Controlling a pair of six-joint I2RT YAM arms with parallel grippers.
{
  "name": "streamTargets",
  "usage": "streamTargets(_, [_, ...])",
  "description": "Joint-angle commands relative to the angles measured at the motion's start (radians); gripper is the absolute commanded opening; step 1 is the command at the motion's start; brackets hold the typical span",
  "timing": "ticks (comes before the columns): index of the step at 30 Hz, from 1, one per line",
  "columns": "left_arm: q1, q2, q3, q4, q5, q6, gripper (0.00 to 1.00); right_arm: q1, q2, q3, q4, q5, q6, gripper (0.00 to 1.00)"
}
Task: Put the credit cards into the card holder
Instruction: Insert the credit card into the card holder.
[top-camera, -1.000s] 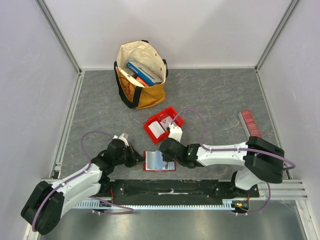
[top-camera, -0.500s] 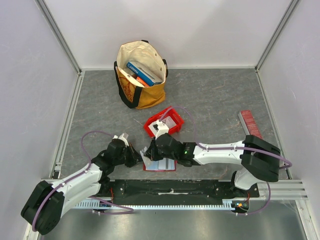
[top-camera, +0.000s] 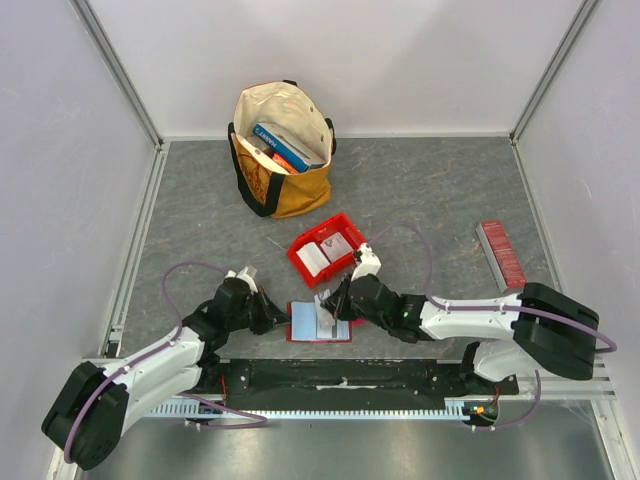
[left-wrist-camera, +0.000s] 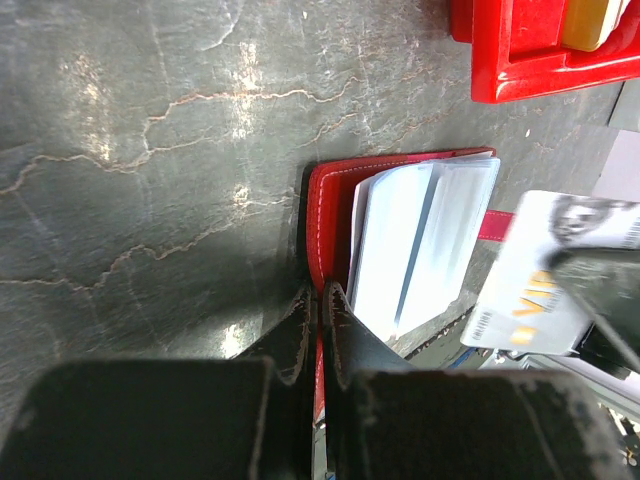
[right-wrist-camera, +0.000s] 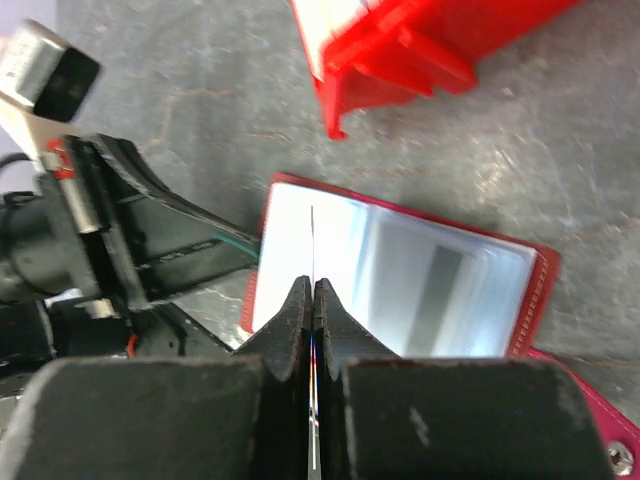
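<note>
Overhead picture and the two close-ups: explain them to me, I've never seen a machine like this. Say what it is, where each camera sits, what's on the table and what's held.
These are two robot arms bolted at the near edge of a grey table, each ending in a two-finger gripper. The wide picture looks down from above and behind them. The two close-ups come from cameras on the wrists. On the table lie an open red wallet, a red bin, a cloth bag with books in it, and a ridged red strip. The left gripper is shut on the wallet's edge. The right gripper is shut on a pale card, held edge-down over the open wallet.
</note>
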Motion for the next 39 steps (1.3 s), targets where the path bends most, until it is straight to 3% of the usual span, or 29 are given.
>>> streamTargets(1, [-0.001,-0.004,-0.017,-0.008,-0.015,0.006,0.02,0.004,0.028,-0.061,0.153,0.013,0.088,0.00])
streamTargets(7, [-0.001,-0.007,-0.023,-0.008,-0.009,0.003,0.02,0.004,0.109,-0.107,0.278,-0.013,0.118,0.00])
streamTargets(18, [-0.001,-0.008,-0.030,-0.011,-0.003,0.003,0.02,0.004,0.176,-0.176,0.361,-0.001,0.204,0.00])
streamTargets(26, [-0.002,-0.022,-0.062,-0.005,-0.001,-0.012,0.02,0.005,0.301,-0.225,0.577,-0.064,0.253,0.00])
streamTargets(39, [-0.001,-0.047,-0.071,-0.011,-0.006,-0.017,0.02,0.039,0.379,-0.213,0.664,-0.062,0.289,0.00])
